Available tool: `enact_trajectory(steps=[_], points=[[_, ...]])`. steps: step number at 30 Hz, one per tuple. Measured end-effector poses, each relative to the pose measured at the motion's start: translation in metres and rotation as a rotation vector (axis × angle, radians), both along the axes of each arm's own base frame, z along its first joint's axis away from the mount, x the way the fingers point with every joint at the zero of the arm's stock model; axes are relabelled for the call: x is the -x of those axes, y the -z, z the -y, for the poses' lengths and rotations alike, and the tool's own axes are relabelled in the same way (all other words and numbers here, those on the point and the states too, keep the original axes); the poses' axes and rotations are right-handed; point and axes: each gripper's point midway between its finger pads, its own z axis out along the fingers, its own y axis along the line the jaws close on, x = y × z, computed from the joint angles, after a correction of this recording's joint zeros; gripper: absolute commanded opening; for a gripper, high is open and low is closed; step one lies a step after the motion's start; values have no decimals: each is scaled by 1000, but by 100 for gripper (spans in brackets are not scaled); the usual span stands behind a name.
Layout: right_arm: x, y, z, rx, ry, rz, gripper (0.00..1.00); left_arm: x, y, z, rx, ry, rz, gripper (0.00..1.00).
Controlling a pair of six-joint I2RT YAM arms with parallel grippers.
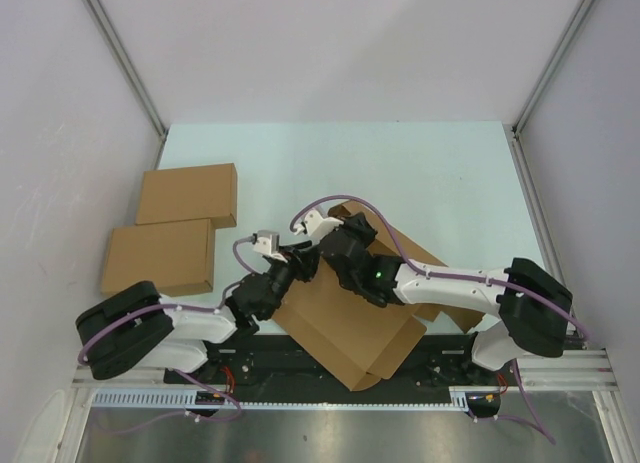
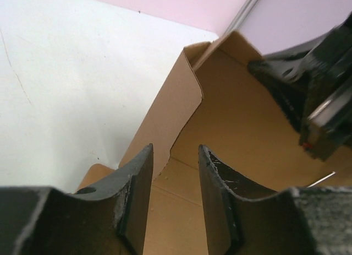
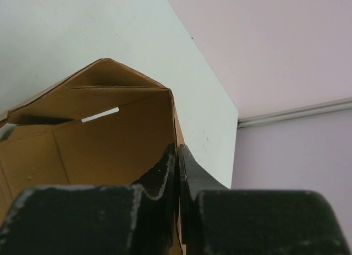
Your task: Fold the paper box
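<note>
Paper box (image 1: 340,328): brown cardboard, partly folded, lying skewed on the near middle of the table. Its near corner reaches over the dark strip between the arm bases, and its far end lies under both wrists.
Raised wall: the left wrist view shows one side wall standing upright off the flat base panel, creased into a corner at its far end.
Right gripper (image 3: 177,149): clenched on the thin top edge of an upright wall of the paper box, close to a raised corner. A narrow slit shows bright in the panel beyond.
Left gripper (image 2: 175,150): released, fingers apart with a clear gap. The near end of the raised wall stands just beyond the tips, in line with that gap. Whether it touches a finger cannot be told.
Arms: both reach inward from their sides and meet over the far half of the paper box, grippers close together.
Finished boxes (image 1: 187,195): two flat brown ones on the left of the table, just beside each other, apart from the paper box.
Table (image 1: 430,173): pale, with plain walls around it.
</note>
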Motion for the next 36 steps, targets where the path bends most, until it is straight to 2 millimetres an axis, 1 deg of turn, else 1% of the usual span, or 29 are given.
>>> enact_trajectory(steps=[4,6,8,10,13,15,18,19,23,25,27,31,36], points=[[1,3,1,26,21,27,1,5,-8,-10,15,-11,8,49],[1,5,1,34,32,38,2,6,-8,-15,12,-20,4,50],[1,6,2,41,43,48,2,7,-5,-21,5,-37,-5,51],[2,7,3,41,47,53,3,6,-1,-25,-7,-59,-18,55],[3,8,4,44,56,60,4,2,11,-33,-54,-110,-50,60],[3,8,4,43,58,63,5,-4,16,-34,-89,-137,-70,64],[4,8,3,40,57,63,6,-18,19,-29,-117,-162,-89,68],[4,8,3,40,57,62,6,-25,21,-27,-122,-165,-95,68],[4,9,3,35,57,59,10,-36,34,-23,-123,-147,-112,67],[5,10,4,30,57,56,13,-38,42,-17,-114,-119,-122,66],[5,10,4,22,57,53,16,-37,46,-9,-97,-84,-124,66],[7,13,5,9,55,43,19,-34,49,5,-54,-18,-122,66],[7,15,4,3,51,36,20,-30,51,14,-33,26,-126,66]])
